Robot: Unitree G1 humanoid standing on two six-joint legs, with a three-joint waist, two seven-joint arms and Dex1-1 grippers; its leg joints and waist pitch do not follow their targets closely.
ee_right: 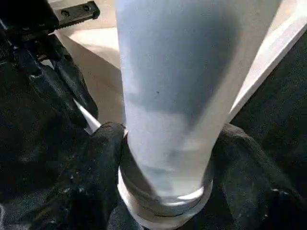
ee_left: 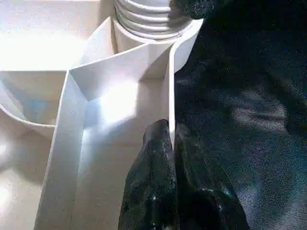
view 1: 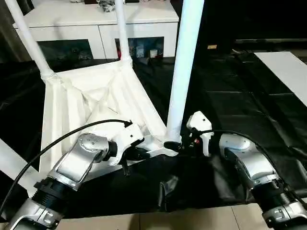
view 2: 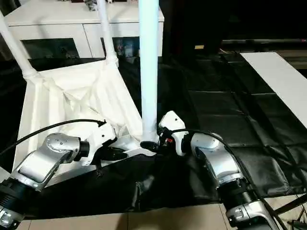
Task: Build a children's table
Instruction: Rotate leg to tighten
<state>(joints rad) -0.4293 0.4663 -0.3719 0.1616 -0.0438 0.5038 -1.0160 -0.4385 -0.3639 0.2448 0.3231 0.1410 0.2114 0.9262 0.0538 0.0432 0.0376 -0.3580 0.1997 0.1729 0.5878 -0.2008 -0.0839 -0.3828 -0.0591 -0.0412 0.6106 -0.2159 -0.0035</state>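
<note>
Both silver forearms reach inward toward the near corner of the upturned white tabletop (view 1: 91, 103), which lies on a black sheet (view 1: 240, 110) on the floor. The left gripper (ee_left: 171, 139) pinches the tabletop's thin rim, its fingers (ee_left: 153, 158) nearly together. The right gripper (ee_right: 165, 158) closes around the base of the upright leg (view 1: 184, 62) at its corner socket (view 1: 171, 143). The left wrist view shows the socket's ribbed collar; the eye views show two more legs (view 1: 122, 28) standing up and a white cabinet (view 1: 96, 21) behind.
</note>
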